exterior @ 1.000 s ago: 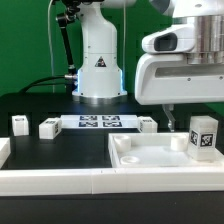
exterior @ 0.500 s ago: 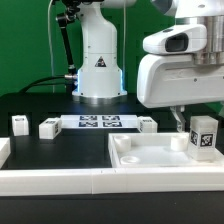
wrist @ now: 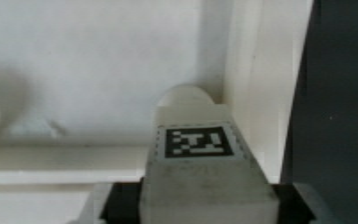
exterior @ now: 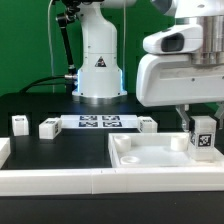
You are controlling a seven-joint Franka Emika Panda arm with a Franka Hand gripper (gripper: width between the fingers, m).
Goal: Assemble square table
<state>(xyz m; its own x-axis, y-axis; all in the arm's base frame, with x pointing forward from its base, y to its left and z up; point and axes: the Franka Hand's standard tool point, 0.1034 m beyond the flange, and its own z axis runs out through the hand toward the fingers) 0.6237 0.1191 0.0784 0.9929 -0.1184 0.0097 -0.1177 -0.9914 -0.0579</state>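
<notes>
The square table's white slab [exterior: 150, 156] lies rim up at the exterior view's right. One tagged white leg [exterior: 204, 139] stands upright on its near right corner. My gripper [exterior: 203, 127] has come down over that leg, with a finger on each side. In the wrist view the leg [wrist: 197, 150] fills the gap between the dark pads [wrist: 126, 200], which touch both its sides, and the slab's rim [wrist: 247, 60] runs beside it. Three more legs lie on the black table: two at the left [exterior: 19, 124] [exterior: 48, 128], one behind the slab [exterior: 148, 124].
The marker board [exterior: 100, 122] lies flat in front of the robot base [exterior: 98, 70]. A long low white border wall [exterior: 60, 180] runs along the front edge. Black cables hang at the back left.
The fingers have drawn in from wide open onto the leg's sides. The gripper has stayed at the same height over the leg, which still stands in the same place.
</notes>
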